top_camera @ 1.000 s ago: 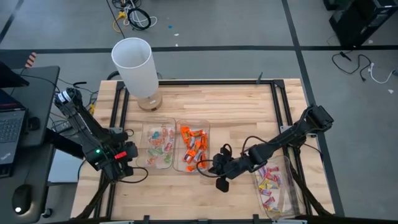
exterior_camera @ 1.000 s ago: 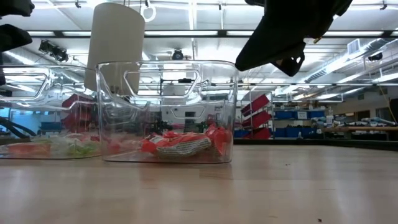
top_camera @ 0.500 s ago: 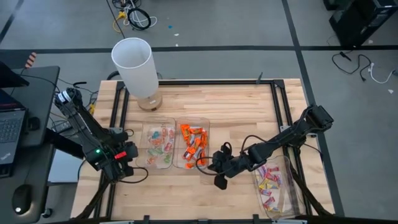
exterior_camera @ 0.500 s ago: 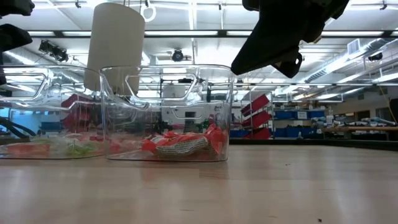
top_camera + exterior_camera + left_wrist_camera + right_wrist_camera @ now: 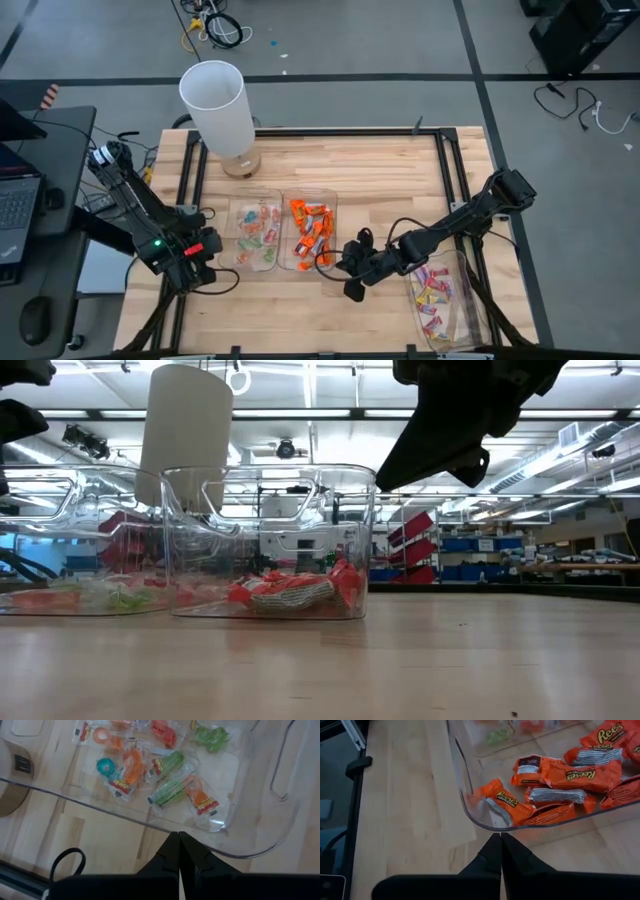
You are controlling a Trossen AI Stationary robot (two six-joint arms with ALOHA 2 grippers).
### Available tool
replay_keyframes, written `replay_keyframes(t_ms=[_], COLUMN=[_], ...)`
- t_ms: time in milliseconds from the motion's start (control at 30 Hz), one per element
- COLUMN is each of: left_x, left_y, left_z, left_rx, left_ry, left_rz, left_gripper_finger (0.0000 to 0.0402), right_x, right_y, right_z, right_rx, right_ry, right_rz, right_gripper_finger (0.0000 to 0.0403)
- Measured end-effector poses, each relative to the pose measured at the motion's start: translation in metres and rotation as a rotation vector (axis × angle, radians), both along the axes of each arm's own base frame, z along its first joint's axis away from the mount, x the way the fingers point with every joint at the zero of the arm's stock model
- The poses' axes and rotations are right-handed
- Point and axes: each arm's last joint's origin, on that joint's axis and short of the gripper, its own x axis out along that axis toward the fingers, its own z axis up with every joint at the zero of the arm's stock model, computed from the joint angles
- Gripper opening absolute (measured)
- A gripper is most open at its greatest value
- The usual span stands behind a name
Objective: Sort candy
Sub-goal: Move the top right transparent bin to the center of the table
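Three clear trays hold the candy. The left tray point(image 5: 258, 236) has green, orange and pink sweets point(image 5: 165, 775). The middle tray point(image 5: 309, 235) holds orange-wrapped ones point(image 5: 555, 775). The right tray point(image 5: 440, 295) contains pink-and-yellow ones point(image 5: 432, 290). My left gripper point(image 5: 211, 264) is shut, its fingertips point(image 5: 178, 840) over the table just outside the left tray's near left corner. My right gripper point(image 5: 348, 290) is shut too, its tips point(image 5: 500, 840) right at the middle tray's near right corner point(image 5: 475, 817). Neither gripper carries a sweet. My right gripper points slanting down at the near right corner of the middle tray point(image 5: 372, 472) with shut fingers, at about the height of its rim. Whether the fingertips touch the tray wall I cannot tell.
A tall white cylinder point(image 5: 215, 102) stands on a round wooden base at the table's far left. Bare wood lies between the middle and right trays and along the far side. A laptop point(image 5: 15, 205) sits off the table's left edge.
My right gripper has turned a little in place and its tips have drifted slightly toward the middle tray. In the low view that tray has shifted and turned slightly, then stayed still.
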Motion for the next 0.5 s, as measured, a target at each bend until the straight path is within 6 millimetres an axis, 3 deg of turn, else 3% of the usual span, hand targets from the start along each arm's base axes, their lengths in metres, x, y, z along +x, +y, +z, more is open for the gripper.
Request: replay_keyframes(t_ms=[200, 500], left_x=[0.0016, -0.0047], left_y=[-0.0025, 0.0023], left_z=[0.0001, -0.0012], left_rx=[-0.029, -0.028], left_ry=[-0.014, 0.100], left_rz=[-0.001, 0.030], left_gripper_finger=[0.0000, 0.0000], right_x=[-0.0001, -0.0032], right_y=[-0.0001, 0.0024], right_z=[0.0001, 0.0057], right_rx=[-0.006, 0.015], right_ry=[0.000, -0.009], right_rz=[0.002, 0.018], right_gripper_finger=[0.0000, 0.0000])
